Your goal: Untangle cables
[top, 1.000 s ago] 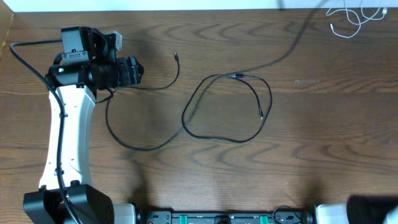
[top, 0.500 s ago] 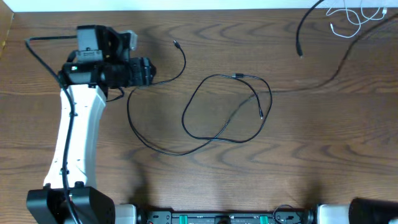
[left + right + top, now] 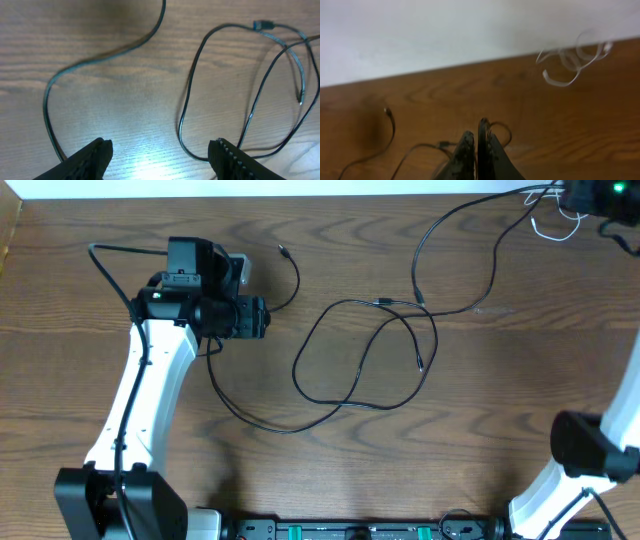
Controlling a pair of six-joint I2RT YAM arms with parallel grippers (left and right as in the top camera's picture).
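Okay, left side first: left gripper (image 3: 262,318) has slid right along the table (image 3: 90,240) over the last second and now hovers over the black cable (image 3: 250,418). Its jaws are spread and empty, with a strand of the black cable showing between them in the wrist view. The cable's small plug (image 3: 281,250) lies just right of the gripper. From there the cord curves down under it, sweeps into a wide bend, then runs into a loose oval loop at mid-table. New since a second ago: two strands rise from that loop toward the top right corner, and the right arm has come into view there. Right gripper (image 3: 476,139) is clamped shut and looks pinched on the black cable mid-length. So it is likely lowering the cable toward the table; the loop has one more crossing now, and the untangling looks only partly done. White cable (image 3: 548,227) sits curled at the far top right, apart from the black loop and near the right gripper. Both cords are thin, limp and round; the black one is matte. Table is dark wood grain, slightly glossy.
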